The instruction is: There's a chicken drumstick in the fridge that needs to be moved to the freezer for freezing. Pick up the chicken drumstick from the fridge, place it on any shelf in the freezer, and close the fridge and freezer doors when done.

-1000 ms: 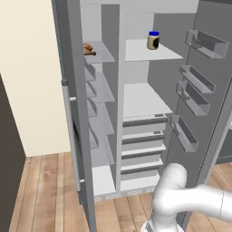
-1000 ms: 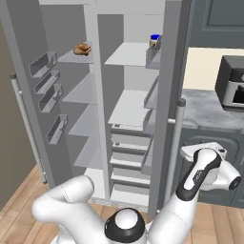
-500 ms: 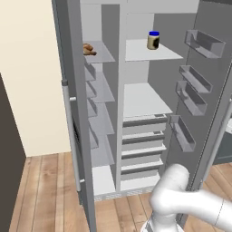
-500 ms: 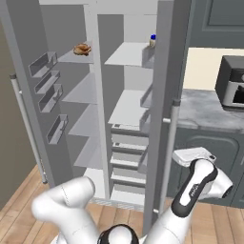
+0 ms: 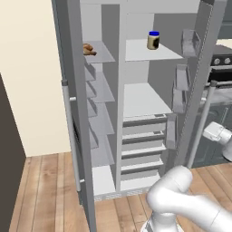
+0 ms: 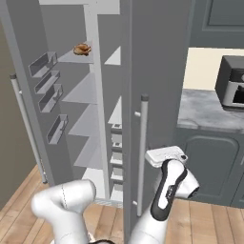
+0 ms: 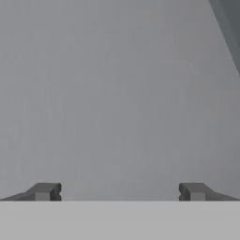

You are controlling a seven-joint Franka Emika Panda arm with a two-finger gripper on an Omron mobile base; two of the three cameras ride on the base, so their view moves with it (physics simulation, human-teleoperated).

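1. My gripper [image 7: 119,191] has its fingers spread wide, nothing between them, facing a flat grey surface up close.
2. I see the chicken drumstick [image 5: 89,49] on the freezer's [image 5: 100,113] top shelf.
3. The fridge door [image 6: 155,95] stands partly closed; the blue-lidded jar [image 5: 153,40] sits on a fridge [image 5: 145,99] shelf.

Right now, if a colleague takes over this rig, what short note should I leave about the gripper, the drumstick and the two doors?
Two-finger gripper: open, empty, facing the flat grey outer face of the wide fridge door.
Small tan-brown chicken drumstick: lies on the top shelf of the narrow freezer.
Done: the drumstick is out of the fridge and in the freezer.
Doors: the fridge door stands partly shut; the tall grey freezer door is wide open.
Left: push the fridge door fully shut, then shut the freezer door.
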